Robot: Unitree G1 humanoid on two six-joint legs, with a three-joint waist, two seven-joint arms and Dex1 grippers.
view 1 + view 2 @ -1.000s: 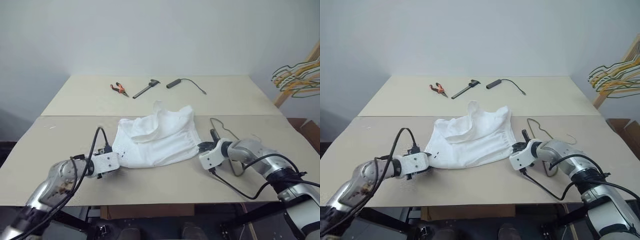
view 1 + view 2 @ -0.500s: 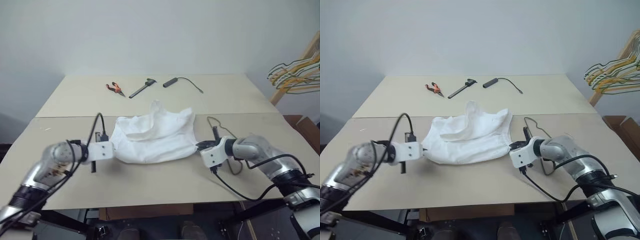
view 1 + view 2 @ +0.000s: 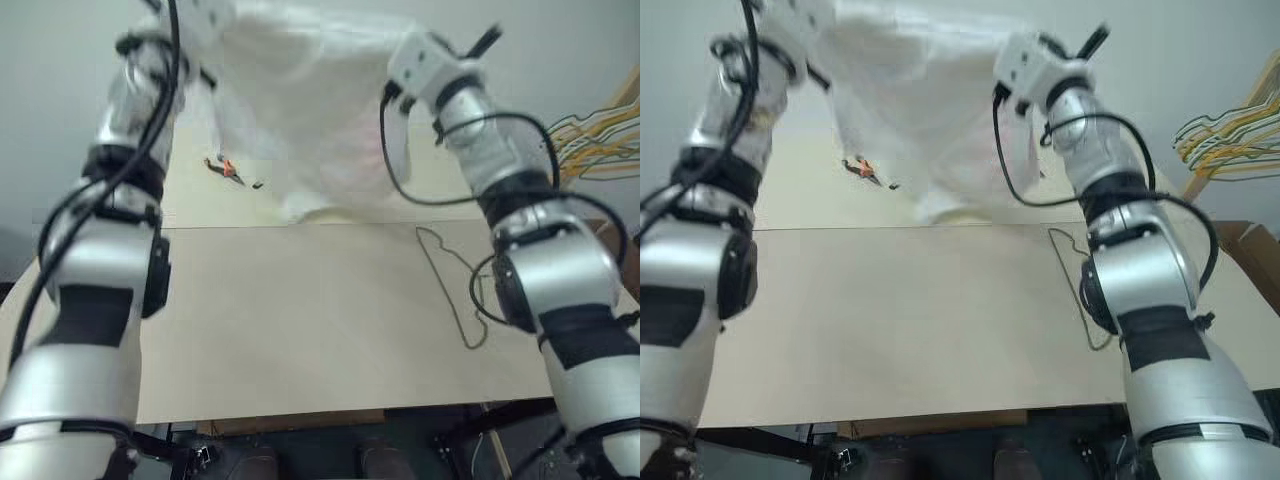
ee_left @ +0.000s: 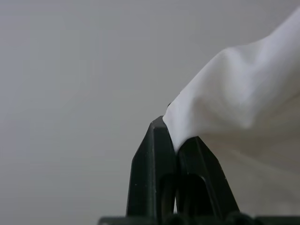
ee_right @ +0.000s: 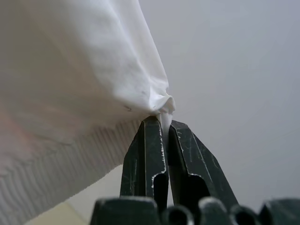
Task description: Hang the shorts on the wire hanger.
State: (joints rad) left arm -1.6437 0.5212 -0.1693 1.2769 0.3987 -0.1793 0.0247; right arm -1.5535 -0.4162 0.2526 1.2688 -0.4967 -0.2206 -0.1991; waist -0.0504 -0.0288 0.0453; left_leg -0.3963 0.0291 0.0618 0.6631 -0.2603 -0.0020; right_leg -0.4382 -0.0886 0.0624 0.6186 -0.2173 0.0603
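Observation:
The white shorts [image 3: 310,110] hang in the air, stretched between my two raised grippers, their lower edge just above the far part of the table. My left gripper [image 4: 174,136] is shut on one top corner of the cloth. At the opposite corner, by the gathered waistband, my right gripper [image 5: 164,124] is shut on the cloth as well. The wire hanger [image 3: 455,290] lies flat on the table's right side, below my right arm and apart from the shorts.
The tan table [image 3: 300,330] stretches out below the arms. Orange-handled pliers [image 3: 228,170] lie at the back left, partly behind the hanging cloth. A bunch of yellowish and grey hangers [image 3: 600,150] sticks out at the right edge.
Both arms have swung up from the tabletop, lifting the shorts off the table. The cloth now hangs spread between the grippers, hiding the tools at the back.

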